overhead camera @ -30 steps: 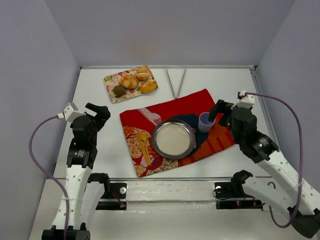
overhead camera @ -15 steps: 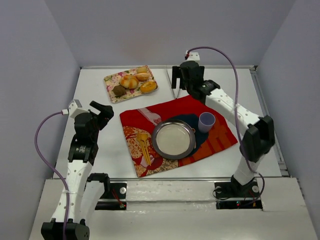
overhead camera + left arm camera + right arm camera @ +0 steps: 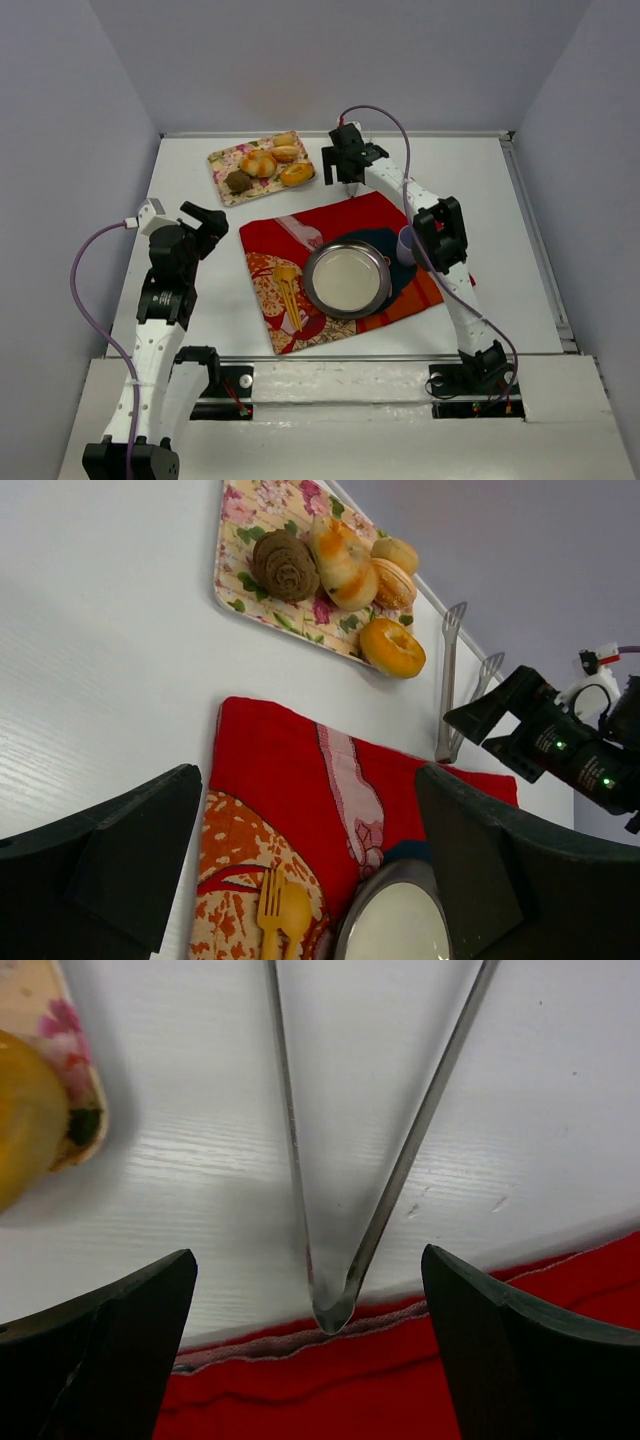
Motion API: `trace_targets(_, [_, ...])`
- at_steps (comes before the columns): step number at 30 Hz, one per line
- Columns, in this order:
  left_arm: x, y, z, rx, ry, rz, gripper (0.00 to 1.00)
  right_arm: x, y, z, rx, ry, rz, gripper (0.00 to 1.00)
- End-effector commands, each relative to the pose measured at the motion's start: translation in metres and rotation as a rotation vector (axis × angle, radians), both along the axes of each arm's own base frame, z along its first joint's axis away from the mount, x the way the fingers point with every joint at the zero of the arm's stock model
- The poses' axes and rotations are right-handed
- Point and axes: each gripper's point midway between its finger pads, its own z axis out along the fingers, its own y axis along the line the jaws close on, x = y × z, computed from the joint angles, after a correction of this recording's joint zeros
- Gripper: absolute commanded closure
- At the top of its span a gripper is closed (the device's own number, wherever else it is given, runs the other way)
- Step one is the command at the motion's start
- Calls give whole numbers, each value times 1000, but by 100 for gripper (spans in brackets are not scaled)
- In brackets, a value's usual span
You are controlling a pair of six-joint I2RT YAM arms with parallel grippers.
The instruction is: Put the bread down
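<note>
Left end effector (image 3: 203, 222) is hanging wide open with nothing in it, over the left side of the worktop (image 3: 185, 190). To its right, toward the back, the bread (image 3: 258, 163) sits on a floral tray (image 3: 222, 157) among smaller rolls. Further right, the right end effector (image 3: 308, 1258) is spread fully too, empty, fingers either side of the tongs (image 3: 331, 1315) at their hinge, right by the red cloth (image 3: 275, 235).
</note>
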Motion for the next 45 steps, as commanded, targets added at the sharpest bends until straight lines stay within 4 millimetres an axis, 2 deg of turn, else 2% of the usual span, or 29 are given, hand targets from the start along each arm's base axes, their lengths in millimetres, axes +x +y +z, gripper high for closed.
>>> trace_targets(1, [5, -1, 6, 22, -33, -15, 1, 8, -16, 5, -30, 7, -32, 0])
trace_targets(3, [5, -1, 5, 23, -31, -14, 1, 9, -16, -3, -37, 12, -40, 0])
trace_targets(7, [5, 0, 3, 23, -25, -9, 1, 18, -18, -29, -20, 48, -37, 0])
trace_targets(8, [5, 0, 3, 23, -25, -9, 1, 19, -17, -25, -15, 38, -38, 0])
trace_targets(9, [4, 1, 3, 25, -25, -3, 1, 20, -17, -37, -24, 51, -43, 0])
trace_targets(11, [4, 3, 1, 27, -20, 9, 1, 26, -19, -42, -10, 52, -44, 0])
trace_targets(12, [3, 7, 1, 27, -17, 36, 1, 27, -18, -53, -7, 63, -51, 0])
trace_targets(17, [-6, 23, 2, 23, -22, 128, 1, 41, -29, -71, 42, 67, -101, 0])
trace_targets(18, [-7, 24, 6, 22, -36, 135, 1, 46, -35, -71, 60, 65, -115, 0])
trace_targets(20, [-10, 25, 11, 22, -56, 141, 1, 48, -31, -73, 101, 76, -99, 0])
trace_targets(21, [-11, 25, 12, 20, -63, 145, 1, 52, -36, -71, 113, 68, -104, 0])
trace_targets(24, [-13, 29, 12, 19, -70, 164, 1, 64, -30, -62, 141, 33, -51, 0])
trace_targets(25, [-14, 29, 13, 19, -73, 167, 1, 63, -26, -68, 148, 46, -24, 0])
trace_targets(38, [-17, 34, 14, 25, -76, 195, 1, 63, -22, -71, 177, 68, 16, 6])
trace_targets(42, [-18, 35, 15, 22, -81, 198, 1, 59, -27, -76, 150, 86, 4, 16])
trace_targets(44, [-19, 35, 15, 23, -81, 201, 1, 56, -34, -79, 125, 99, -19, 28])
trace_targets(45, [-19, 35, 15, 23, -81, 202, 1, 55, -36, -81, 116, 104, -26, 31])
